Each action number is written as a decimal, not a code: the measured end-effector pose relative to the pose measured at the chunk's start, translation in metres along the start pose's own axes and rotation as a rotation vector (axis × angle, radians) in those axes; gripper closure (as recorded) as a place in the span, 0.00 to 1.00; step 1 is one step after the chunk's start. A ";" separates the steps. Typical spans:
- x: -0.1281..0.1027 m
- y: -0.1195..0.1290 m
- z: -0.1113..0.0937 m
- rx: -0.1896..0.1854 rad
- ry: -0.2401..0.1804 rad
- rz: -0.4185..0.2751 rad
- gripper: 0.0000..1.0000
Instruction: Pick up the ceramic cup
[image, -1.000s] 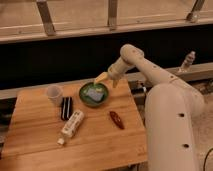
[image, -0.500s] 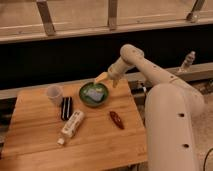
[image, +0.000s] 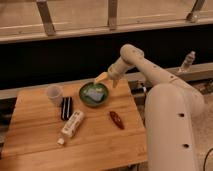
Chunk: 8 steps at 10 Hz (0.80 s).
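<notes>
The ceramic cup (image: 54, 94) is small, pale whitish-pink and handleless. It stands upright near the back left corner of the wooden table (image: 95, 145). My gripper (image: 101, 78) hangs at the end of the white arm, just above the back right rim of the round green bowl (image: 93, 94), well to the right of the cup. It holds nothing that I can see.
A black flat object (image: 66, 108) lies right of the cup. A white bottle (image: 72, 126) lies on its side in front of it. A dark red-brown packet (image: 116, 119) lies at the right. My white base (image: 175, 125) stands at the table's right edge. A clear bottle (image: 186, 62) stands on the far right ledge.
</notes>
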 end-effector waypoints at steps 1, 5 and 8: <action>0.000 0.000 0.000 0.000 0.000 0.000 0.20; 0.001 0.003 0.001 0.020 0.005 -0.033 0.20; -0.006 0.052 0.022 0.066 0.028 -0.136 0.20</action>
